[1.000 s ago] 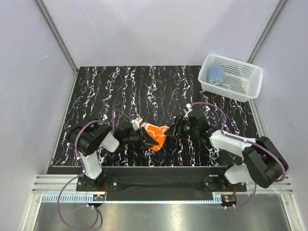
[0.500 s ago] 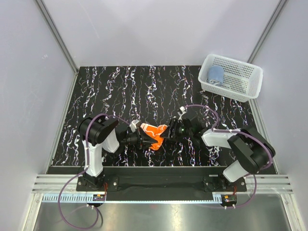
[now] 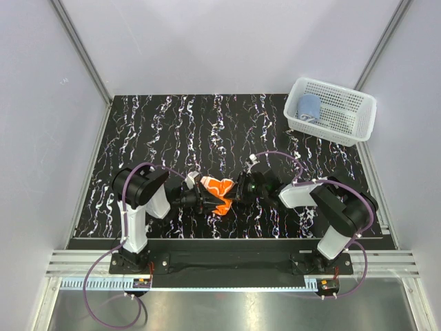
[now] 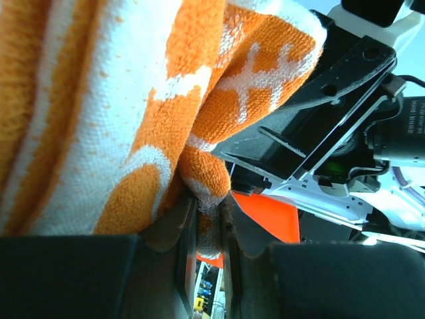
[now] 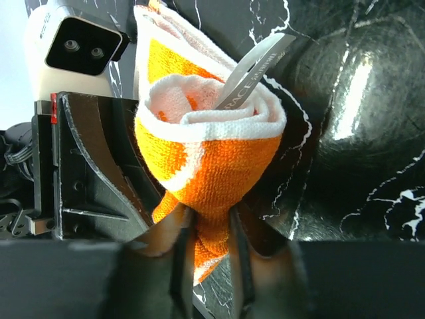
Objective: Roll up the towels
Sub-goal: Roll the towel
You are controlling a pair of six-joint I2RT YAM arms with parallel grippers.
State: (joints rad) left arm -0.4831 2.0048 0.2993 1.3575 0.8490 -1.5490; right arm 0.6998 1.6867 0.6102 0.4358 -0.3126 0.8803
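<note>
Orange towel (image 3: 219, 187), part-rolled, sits near-centre over the tabletop (image 3: 172, 131), long axis left-right btwn both arms, equally close, w/ left jaws pinching its left fold, right jaws clamped on its right tip.

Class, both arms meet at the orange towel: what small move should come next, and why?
Probably the left gripper should open. The orange towel looks rolled, both grippers pinch it, and the right gripper sits nearer the basket holding the rolled blue towel.

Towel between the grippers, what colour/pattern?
The towel is orange with white swirl markings; clearest in the left wrist view.
</note>
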